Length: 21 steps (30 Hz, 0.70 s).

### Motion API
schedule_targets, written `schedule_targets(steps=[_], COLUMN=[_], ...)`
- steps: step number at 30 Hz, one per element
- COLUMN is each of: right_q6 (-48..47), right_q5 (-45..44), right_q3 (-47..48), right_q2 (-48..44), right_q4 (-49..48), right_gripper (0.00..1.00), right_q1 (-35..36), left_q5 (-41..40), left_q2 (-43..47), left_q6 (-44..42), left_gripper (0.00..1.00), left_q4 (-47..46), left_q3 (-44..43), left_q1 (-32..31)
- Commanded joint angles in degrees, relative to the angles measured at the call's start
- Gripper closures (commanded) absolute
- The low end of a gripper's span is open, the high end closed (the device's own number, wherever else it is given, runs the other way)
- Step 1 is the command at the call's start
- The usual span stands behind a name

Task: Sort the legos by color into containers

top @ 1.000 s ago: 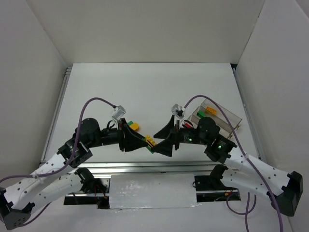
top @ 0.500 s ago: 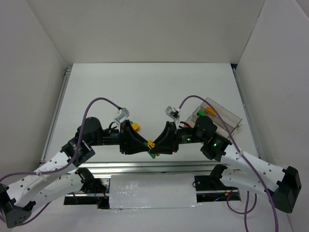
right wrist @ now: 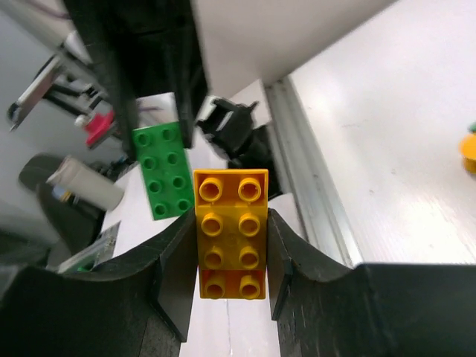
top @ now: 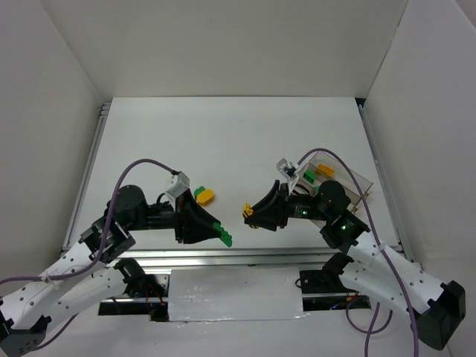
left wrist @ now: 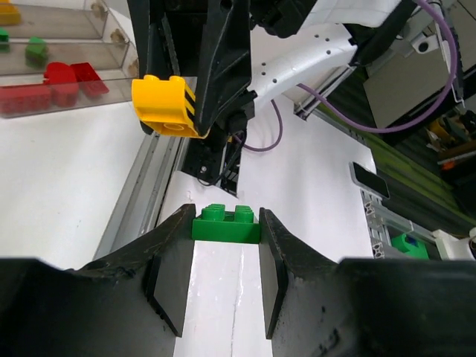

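The white table (top: pixel 223 134) carries everything. The left arm (top: pixel 82 256) and right arm (top: pixel 387 260) both bend inward from the near edge, so their tools face each other over the table's near middle without touching.

The clear tray (top: pixel 355 181) sits on the right side, partly behind the right arm. In the left wrist view its three long compartments hold red bricks (left wrist: pixel 52 82) in one, two small green pieces (left wrist: pixel 33 50) in the next, and a yellow piece (left wrist: pixel 9 13) in the last.

The left gripper (left wrist: pixel 225 232) is closed narrowly on a green brick (left wrist: pixel 225 223), which is pinched at the fingertips and raised above the near rail. The right gripper (right wrist: pixel 230 249) clamps a yellow brick (right wrist: pixel 230 232) lengthwise between its fingers, studs toward its camera.

A loose yellow-orange piece (top: pixel 206 196) with green touching it lies on the table just beyond the left gripper.
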<state>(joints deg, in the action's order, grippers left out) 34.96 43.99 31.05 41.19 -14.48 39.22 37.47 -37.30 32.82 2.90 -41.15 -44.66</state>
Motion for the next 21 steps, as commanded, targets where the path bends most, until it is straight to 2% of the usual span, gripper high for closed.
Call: schedule_targets(steps=[1,2,3,4,6,8,10,15,21], right_q6=[-1.6,-3.0,-3.3,-3.8,-3.0,-2.6,-3.2,0.3,14.0], right_q5=[-6.7,-12.5,-19.0,-31.8,-45.2,-54.7,-56.5,-60.4,-67.3], right_q3=[1.9,2.6,3.5,6.1,11.0,13.7,16.7,21.3,23.0], right_q2=[-0.9,-1.2,-0.6,0.7,7.2,12.4,19.1,29.9,33.7], right_q4=[6.8,10.2,17.7,22.0,32.9,36.9,38.8,38.2,36.0], right_gripper=[1.0,1.0,1.0,1.0,1.0,1.0,1.0,1.0,1.0], right_q1=[-2.7,-4.0,-6.6,-8.3,-14.8,-20.6,-28.4,-40.5,-44.7], left_q5=[-4.3,-10.0,-13.3,-16.7,-27.0,-32.3,-36.6,-35.1,-33.3], left_q2=[0.6,0.4,0.2,-0.5,-1.3,-2.1,-2.7,-2.0,-1.5], left_q6=[-3.2,-3.6,-4.2,-5.6,-6.5,-7.0,-6.5,-5.7,-5.7], left_gripper=[1.0,1.0,1.0,1.0,1.0,1.0,1.0,1.0,1.0], left_q4=[4.9,7.5,10.7,17.0,24.1,27.5,29.8,29.2,28.7], left_q3=[-4.0,-5.2,-6.3,-8.8,-11.2,-12.1,-12.2,-10.9,-10.2], left_q1=[0.0,0.0,-0.1,-0.1,0.0,-0.1,0.0,-0.1,-0.1])
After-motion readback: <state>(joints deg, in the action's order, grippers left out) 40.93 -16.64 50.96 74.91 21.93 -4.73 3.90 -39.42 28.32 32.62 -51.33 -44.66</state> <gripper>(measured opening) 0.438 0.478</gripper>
